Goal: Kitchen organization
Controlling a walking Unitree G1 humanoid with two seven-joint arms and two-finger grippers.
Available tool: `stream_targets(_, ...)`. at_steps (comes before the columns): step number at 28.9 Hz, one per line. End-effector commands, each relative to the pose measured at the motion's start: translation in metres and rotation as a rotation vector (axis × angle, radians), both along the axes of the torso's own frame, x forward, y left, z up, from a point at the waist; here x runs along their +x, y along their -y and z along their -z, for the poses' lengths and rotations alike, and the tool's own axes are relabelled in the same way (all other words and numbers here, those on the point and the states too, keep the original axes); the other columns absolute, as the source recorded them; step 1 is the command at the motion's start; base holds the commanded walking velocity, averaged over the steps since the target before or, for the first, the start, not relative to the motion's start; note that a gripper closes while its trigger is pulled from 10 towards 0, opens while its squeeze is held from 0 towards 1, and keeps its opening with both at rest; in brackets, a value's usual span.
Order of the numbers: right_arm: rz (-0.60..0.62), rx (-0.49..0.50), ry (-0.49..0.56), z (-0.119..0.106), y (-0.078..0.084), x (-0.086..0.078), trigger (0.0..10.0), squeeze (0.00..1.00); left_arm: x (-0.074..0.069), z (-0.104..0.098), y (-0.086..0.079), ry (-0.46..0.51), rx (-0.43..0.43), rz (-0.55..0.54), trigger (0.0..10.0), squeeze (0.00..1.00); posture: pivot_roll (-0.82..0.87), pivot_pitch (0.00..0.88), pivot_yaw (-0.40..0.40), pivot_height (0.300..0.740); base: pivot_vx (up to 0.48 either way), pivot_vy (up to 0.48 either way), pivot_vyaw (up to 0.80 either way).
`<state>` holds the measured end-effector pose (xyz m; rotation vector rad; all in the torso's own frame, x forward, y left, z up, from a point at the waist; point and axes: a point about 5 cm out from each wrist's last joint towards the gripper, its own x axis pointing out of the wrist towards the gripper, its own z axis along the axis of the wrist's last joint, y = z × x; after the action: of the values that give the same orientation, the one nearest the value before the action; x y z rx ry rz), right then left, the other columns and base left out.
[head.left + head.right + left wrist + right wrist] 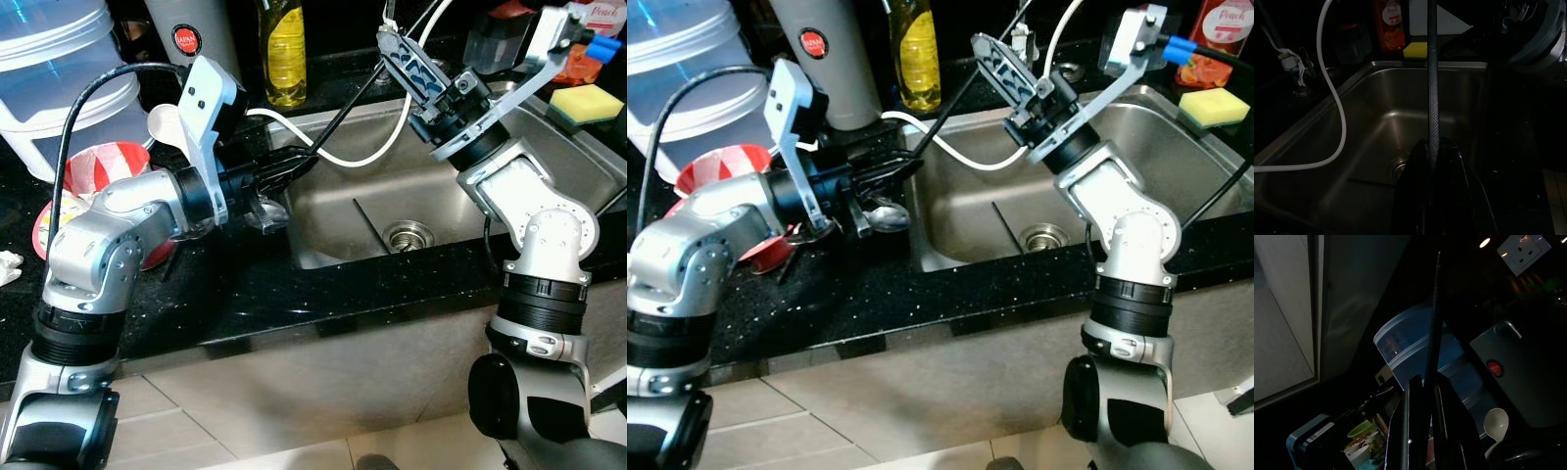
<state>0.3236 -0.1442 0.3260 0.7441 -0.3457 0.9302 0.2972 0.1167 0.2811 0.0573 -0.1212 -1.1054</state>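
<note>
Right now the left claw (884,208) is clenched on a black utensil (888,217) at the sink's (960,211) nine o'clock rim; the right claw (416,73) grips a spatula (409,61) above. Both are probably stiff, light, slippery; hold handles mid-length.

The left gripper (884,201) reaches forward with elbow bent, fingers (1422,196) pressed together; the right gripper (411,64) is raised, its fingers (1418,426) likewise closed, wrist angled upward.
</note>
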Motion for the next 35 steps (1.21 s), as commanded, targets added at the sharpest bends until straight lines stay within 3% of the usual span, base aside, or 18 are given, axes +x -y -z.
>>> stream_targets(1,0.010,-0.017,-0.005,0.000,-0.002,0.000,0.0,0.00,-0.001,-0.001,0.000,0.029,0.010,-0.021,10.0,0.00,-0.04,0.017,0.062,0.740,0.000,0.000,0.00)
stream_targets(5,0.018,-0.022,-0.012,0.001,-0.002,0.001,0.0,0.00,0.002,-0.003,0.001,0.026,-0.022,-0.045,10.0,0.00,-0.04,0.019,0.063,0.740,0.000,0.000,0.00)
stream_targets(6,0.029,-0.031,-0.021,0.002,-0.002,0.003,10.0,0.00,0.004,-0.006,0.000,0.012,-0.048,-0.058,10.0,1.00,-0.04,0.019,0.063,0.740,0.000,0.000,0.00)
stream_targets(8,0.051,-0.045,-0.023,0.003,-0.001,0.004,10.0,0.00,0.007,-0.009,-0.002,-0.007,-0.078,-0.084,10.0,1.00,-0.04,0.019,0.063,0.740,0.000,0.000,0.00)
stream_targets(9,0.125,-0.076,-0.022,0.001,0.003,0.011,10.0,0.00,0.013,-0.016,-0.008,-0.004,-0.129,-0.154,10.0,0.00,-0.04,0.020,0.063,0.740,0.000,0.000,0.00)
stream_targets(11,0.389,-0.274,-0.030,-0.005,0.012,0.039,10.0,0.00,0.024,-0.024,-0.022,0.006,-0.225,-0.274,10.0,0.00,-0.05,0.022,0.066,0.740,0.000,0.000,0.00)
stream_targets(14,0.591,-0.586,-0.024,-0.002,0.012,0.064,10.0,0.00,0.025,-0.026,-0.026,0.006,-0.281,-0.292,10.0,0.00,-0.05,0.021,0.063,0.740,0.000,0.000,0.00)
stream_targets(15,0.601,-0.649,-0.015,0.001,0.009,0.069,10.0,0.00,0.024,-0.027,-0.025,0.012,-0.282,-0.283,10.0,0.00,-0.05,0.021,0.058,0.740,0.000,0.000,0.00)
stream_targets(16,0.601,-0.649,-0.015,0.001,0.009,0.069,10.0,0.00,0.024,-0.027,-0.025,0.012,-0.282,-0.283,10.0,0.00,-0.05,0.021,0.058,0.740,0.000,0.000,0.00)
stream_targets(18,0.603,-0.756,-0.075,0.021,0.000,0.083,10.0,0.00,0.019,-0.025,-0.021,0.021,-0.276,-0.259,10.0,0.00,-0.04,0.021,0.048,0.740,0.000,0.000,0.00)
stream_targets(21,0.616,-0.830,-0.119,0.039,-0.006,0.091,10.0,0.00,0.016,-0.023,-0.020,0.022,-0.270,-0.256,10.0,0.00,-0.03,0.021,0.040,0.740,0.000,0.000,0.00)
stream_targets(25,0.607,-0.906,-0.162,0.060,-0.013,0.093,10.0,0.00,0.014,-0.020,-0.021,0.018,-0.263,-0.268,10.0,0.00,-0.01,0.021,0.028,0.740,0.000,0.000,0.00)
stream_targets(27,0.548,-0.993,-0.198,0.082,-0.022,0.092,10.0,0.00,0.013,-0.019,-0.023,0.014,-0.259,-0.284,10.0,0.00,-0.01,0.021,0.028,0.740,0.000,0.000,0.00)
stream_targets(31,0.492,-1.081,-0.196,0.099,-0.029,0.092,10.0,0.00,0.012,-0.019,-0.024,0.014,-0.262,-0.301,10.0,0.00,0.01,0.021,0.019,0.740,0.000,0.000,0.00)
stream_targets(32,0.481,-1.091,-0.200,0.101,-0.030,0.092,10.0,0.28,0.012,-0.019,-0.025,0.015,-0.261,-0.305,10.0,0.00,0.01,0.021,0.019,0.740,0.000,0.000,0.00)
stream_targets(33,0.457,-1.089,-0.214,0.103,-0.031,0.092,10.0,0.85,0.012,-0.018,-0.026,0.013,-0.263,-0.309,10.0,0.00,0.02,0.019,0.017,0.740,0.000,0.000,0.00)
stream_targets(34,0.447,-1.080,-0.234,0.105,-0.031,0.092,10.0,1.00,0.011,-0.017,-0.026,0.012,-0.263,-0.313,10.0,0.00,0.02,0.019,0.017,0.740,0.000,0.000,0.00)
stream_targets(35,0.440,-1.069,-0.252,0.106,-0.031,0.092,10.0,1.00,0.011,-0.017,-0.026,0.010,-0.263,-0.316,10.0,0.00,0.02,0.019,0.017,0.740,0.000,0.000,0.00)
